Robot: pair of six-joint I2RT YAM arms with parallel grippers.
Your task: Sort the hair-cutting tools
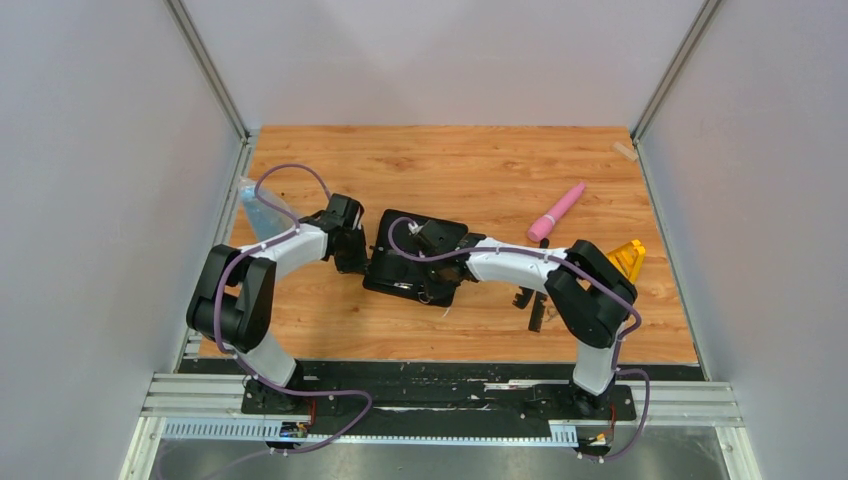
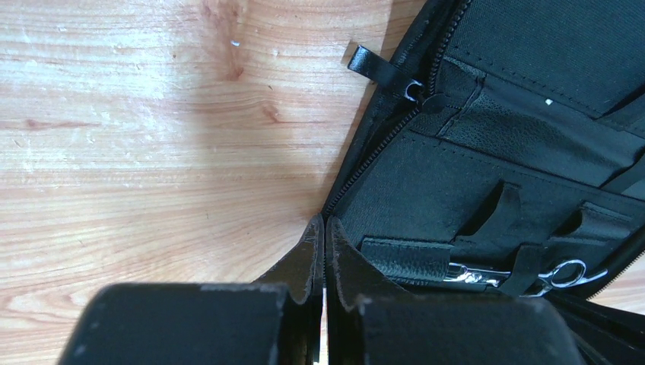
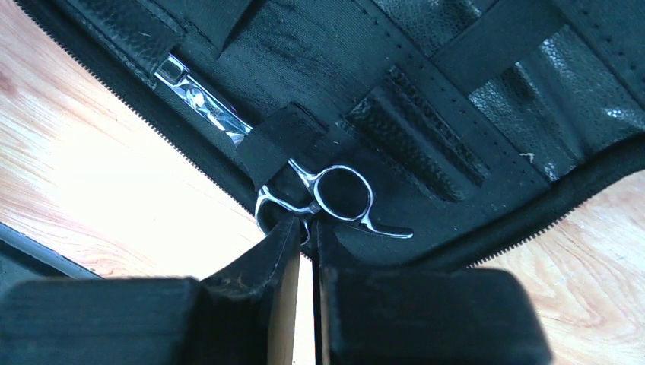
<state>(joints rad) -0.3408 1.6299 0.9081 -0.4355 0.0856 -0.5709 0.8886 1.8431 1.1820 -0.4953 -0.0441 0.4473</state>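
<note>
An open black zip case (image 1: 392, 278) lies mid-table. In the right wrist view, silver scissors (image 3: 342, 194) sit under an elastic strap of the case (image 3: 319, 46). My right gripper (image 3: 306, 224) is shut on the metal between their ring handles. The same scissors (image 2: 559, 274) show in the left wrist view. My left gripper (image 2: 325, 224) is shut on the zipper edge of the case (image 2: 532, 46). From above, the left gripper (image 1: 358, 258) is at the left edge of the case and the right gripper (image 1: 425, 240) is over the case. A black comb (image 1: 537, 312) lies by the right arm, partly hidden.
A pink tapered tool (image 1: 557, 211) lies at the back right. A translucent blue bottle (image 1: 262, 212) rests by the left wall. A yellow object (image 1: 627, 258) sits behind the right arm's elbow. Grey walls close in both sides and the back.
</note>
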